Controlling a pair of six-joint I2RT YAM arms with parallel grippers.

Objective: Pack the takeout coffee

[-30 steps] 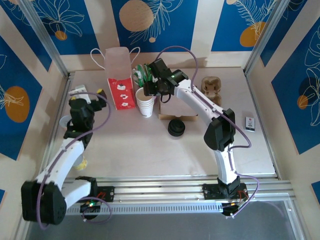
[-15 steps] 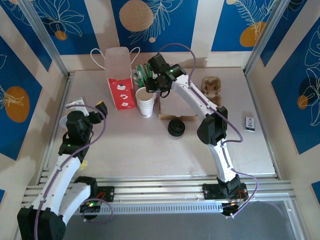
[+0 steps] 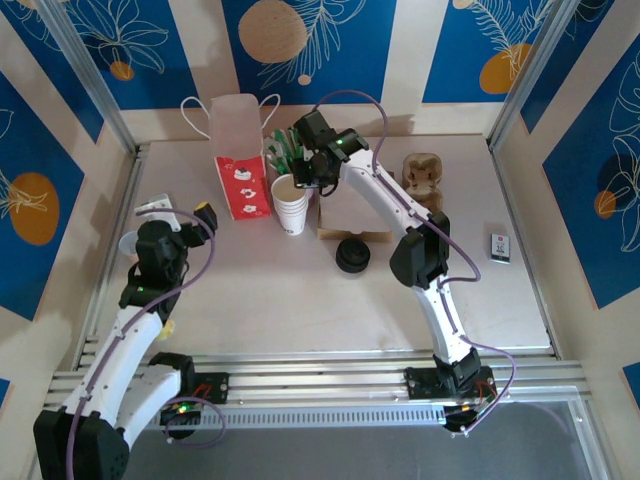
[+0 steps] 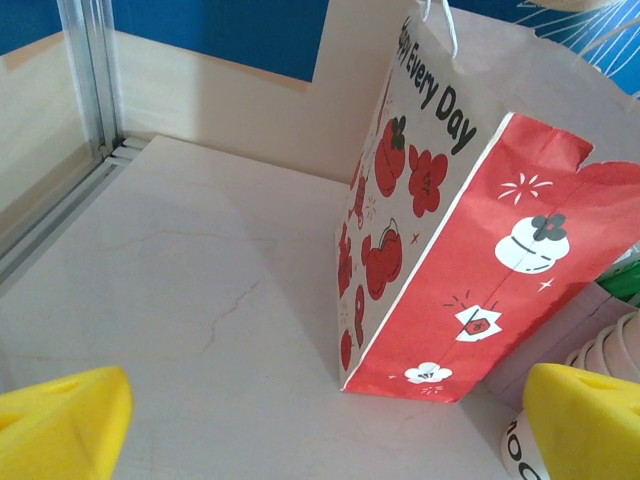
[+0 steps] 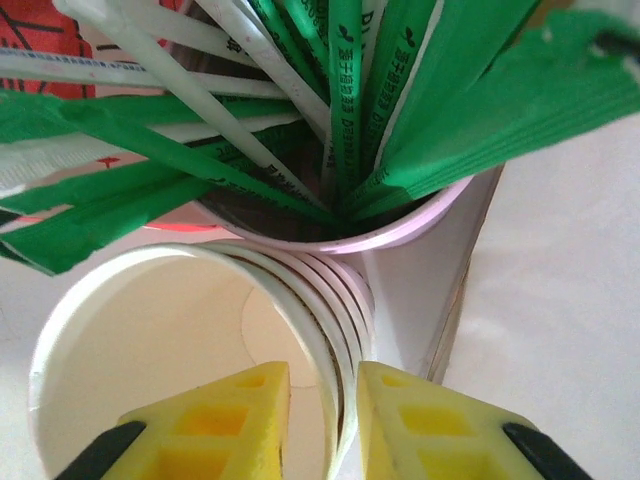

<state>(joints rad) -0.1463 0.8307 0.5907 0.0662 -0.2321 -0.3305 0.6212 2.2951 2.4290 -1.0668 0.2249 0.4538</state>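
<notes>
Right gripper [image 5: 325, 398] is closing on far-right rim of upright stack of lidless white paper cups [image 5: 180, 330], straight below it; left gripper [image 4: 320, 420] fingers apart, well left.

Bright, even light, soft shadows on the table [image 3: 280, 290]; the left pincer [image 4: 320, 425] looks slightly blurred.

There was one paper bag [image 3: 243, 186]. One stack of white paper cups [image 3: 290, 207] showed at least four nested rims in the right wrist view. One pink-rimmed cup [image 5: 400, 232] held many wrapped straws [image 5: 345, 90], too overlapped to count. There were one brown pulp carrier [image 3: 422, 175], one stack of black lids [image 3: 352, 256] and two grippers: left gripper [image 4: 322, 425] and right gripper [image 5: 325, 400].
</notes>
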